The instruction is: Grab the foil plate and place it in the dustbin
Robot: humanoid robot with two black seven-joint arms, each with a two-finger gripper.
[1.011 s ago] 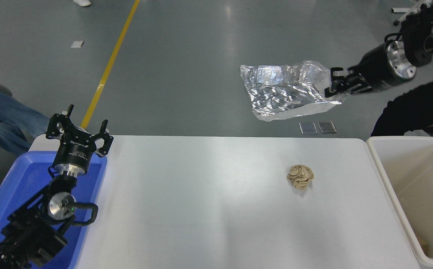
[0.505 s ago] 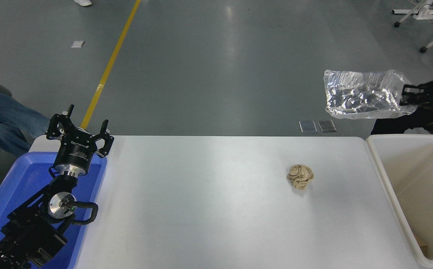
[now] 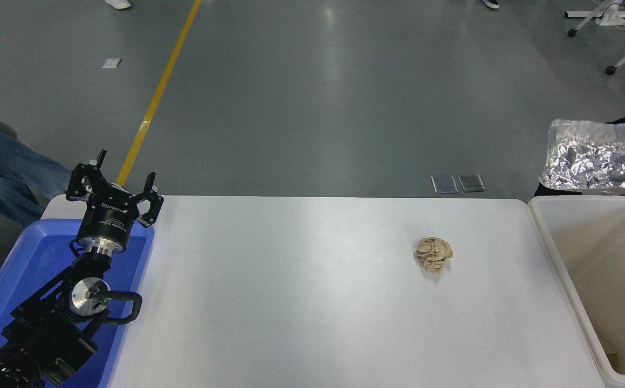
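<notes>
Foil plate [image 3: 601, 163] now hangs at the right edge, above the dustbin's [image 3: 555, 253] far rim, carried rightward from mid-air. Our right gripper is out of frame; our left gripper [image 3: 115, 195] stays parked, fingers wide. We judge release comes next.

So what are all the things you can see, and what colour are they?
foil plate: one, shiny silver, up in the air at the right edge, above the dustbin's far rim
dustbin: one, cream, right of the table
paper ball: one, tan, on the table
table: one, white, middle
tub: one, blue, left of the table
floor line: one, yellow, far floor
left gripper: one, black, open, parked over the tub
right gripper: out of view
</notes>
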